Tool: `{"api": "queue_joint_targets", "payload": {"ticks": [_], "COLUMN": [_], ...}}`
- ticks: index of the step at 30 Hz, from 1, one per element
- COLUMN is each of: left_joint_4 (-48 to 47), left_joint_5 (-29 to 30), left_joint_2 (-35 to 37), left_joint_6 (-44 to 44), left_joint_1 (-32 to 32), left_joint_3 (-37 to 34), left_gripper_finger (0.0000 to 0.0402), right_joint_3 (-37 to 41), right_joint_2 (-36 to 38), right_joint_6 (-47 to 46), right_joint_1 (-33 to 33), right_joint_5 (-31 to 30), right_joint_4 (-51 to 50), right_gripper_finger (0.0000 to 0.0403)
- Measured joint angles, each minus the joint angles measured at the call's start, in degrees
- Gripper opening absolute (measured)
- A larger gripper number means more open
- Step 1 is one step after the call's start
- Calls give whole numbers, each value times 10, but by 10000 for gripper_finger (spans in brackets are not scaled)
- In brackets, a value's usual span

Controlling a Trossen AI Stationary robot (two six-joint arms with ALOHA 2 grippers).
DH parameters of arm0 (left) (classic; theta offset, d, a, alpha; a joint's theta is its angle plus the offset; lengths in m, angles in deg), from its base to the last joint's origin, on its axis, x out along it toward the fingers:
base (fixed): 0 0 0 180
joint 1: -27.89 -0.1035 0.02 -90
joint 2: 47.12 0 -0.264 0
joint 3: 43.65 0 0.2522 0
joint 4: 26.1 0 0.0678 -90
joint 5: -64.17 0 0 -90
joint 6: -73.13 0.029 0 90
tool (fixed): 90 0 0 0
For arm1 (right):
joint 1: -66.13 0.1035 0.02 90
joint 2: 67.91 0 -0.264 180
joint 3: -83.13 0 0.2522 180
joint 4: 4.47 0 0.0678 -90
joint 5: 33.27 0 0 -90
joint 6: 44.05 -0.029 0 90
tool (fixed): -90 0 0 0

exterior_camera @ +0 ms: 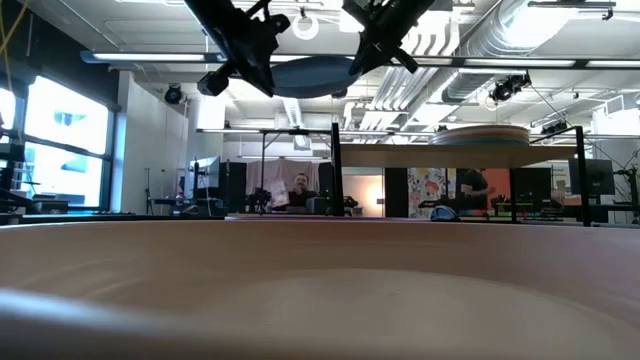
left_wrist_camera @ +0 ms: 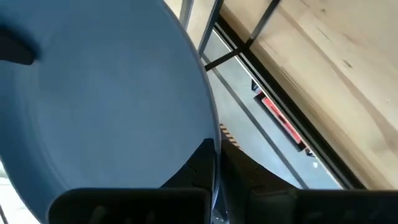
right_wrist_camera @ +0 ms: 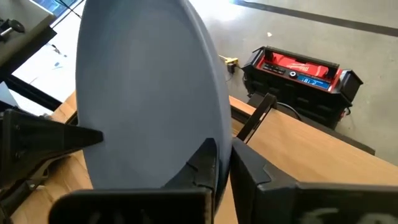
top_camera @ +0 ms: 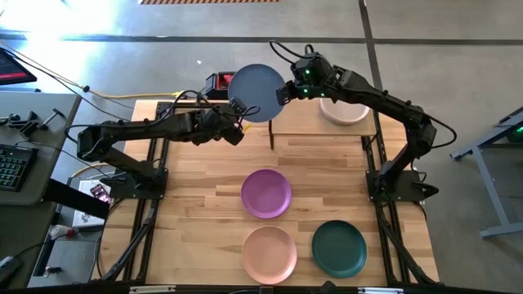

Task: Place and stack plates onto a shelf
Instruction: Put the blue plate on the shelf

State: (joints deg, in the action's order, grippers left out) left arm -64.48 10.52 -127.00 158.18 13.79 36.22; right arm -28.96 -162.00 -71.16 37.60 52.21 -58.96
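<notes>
A blue plate (top_camera: 255, 91) hangs in the air over the table's far edge, left of the shelf (top_camera: 315, 131). My left gripper (top_camera: 237, 109) is shut on its near-left rim. My right gripper (top_camera: 284, 91) is shut on the opposite, right rim. A short stack of plates (top_camera: 343, 110) rests on the shelf's right half and also shows in the low view (exterior_camera: 487, 135). Purple (top_camera: 266, 193), peach (top_camera: 269, 254) and dark teal (top_camera: 338, 247) plates lie flat on the table, nearer the front. My left gripper pinches the blue plate's rim (left_wrist_camera: 210, 134) between its two fingers, one on the top face and one underneath. It comes from the table's left, slanting downward. The plate is lifted clear of everything and lies roughly level. My right gripper pinches the opposite rim (right_wrist_camera: 217, 127) between its two fingers, one on each face. It reaches in from the table's right, slanting downward. The plate (exterior_camera: 310, 75) hangs between both grippers, higher than the shelf board.
A red-and-black box (top_camera: 219, 82) sits just beyond the table's far edge, below the plate. The shelf's left half (top_camera: 298, 126) is bare wood. The shelf's black legs (top_camera: 271, 135) stand close to the right of the held plate. People show in the room behind.
</notes>
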Motion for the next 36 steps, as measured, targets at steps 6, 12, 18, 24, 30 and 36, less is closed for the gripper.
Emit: {"api": "queue_joint_targets", "payload": {"ticks": [6,12,18,24,30,36], "left_joint_4": [-1,6,6,7,23,43], "left_joint_5": [-1,-1,-3,-20,24,128], "left_joint_2": [0,0,0,1,1,1], "left_joint_6": [-45,-83,-131,-189,-268,-297], "left_joint_1": [0,-1,-1,-1,7,18], "left_joint_3": [0,0,0,0,0,0], "left_gripper_finger": [13,17,28,61,92,95], "right_joint_3": [0,0,0,0,0,0], "right_joint_2": [0,0,0,0,0,17], "right_joint_6": [3,4,6,8,8,13], "right_joint_1": [0,0,-2,-10,-34,-77], "right_joint_5": [0,-2,-13,-11,-11,-11], "right_joint_4": [0,-1,-1,-4,-11,-68], "right_gripper_finger": [4,2,1,0,0,0]}}
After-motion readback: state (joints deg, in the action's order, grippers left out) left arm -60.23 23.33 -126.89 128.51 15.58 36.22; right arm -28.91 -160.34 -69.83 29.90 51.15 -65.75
